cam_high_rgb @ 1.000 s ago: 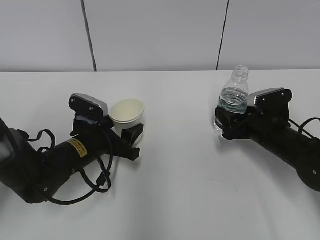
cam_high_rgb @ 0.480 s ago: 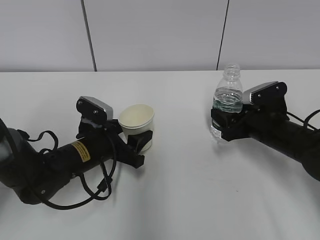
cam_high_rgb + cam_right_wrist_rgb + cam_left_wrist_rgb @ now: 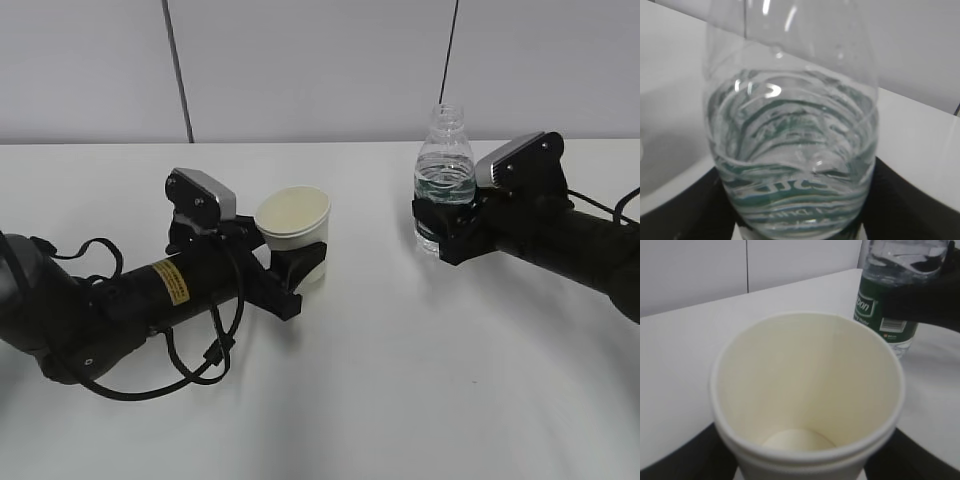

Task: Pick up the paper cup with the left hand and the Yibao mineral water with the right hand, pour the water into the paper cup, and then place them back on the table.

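Cup point(image 3: 292, 228) and bottle point(image 3: 442, 170) are both lifted off the table point(image 3: 400, 380), bottle to the cup's right, apart. Pouring looks next: bring the capless neck over the cup's rim, then tilt. Left hand point(image 3: 282, 272) clasps the empty cup; right hand point(image 3: 440, 232) clamps the bottle's label band

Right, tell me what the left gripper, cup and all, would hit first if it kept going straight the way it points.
Probably the small clear plastic water bottle with the dark green label, held in the right gripper. The left wrist view shows it just beyond the cream-white paper cup, at the upper right; depth is unclear, so it might pass beside it.
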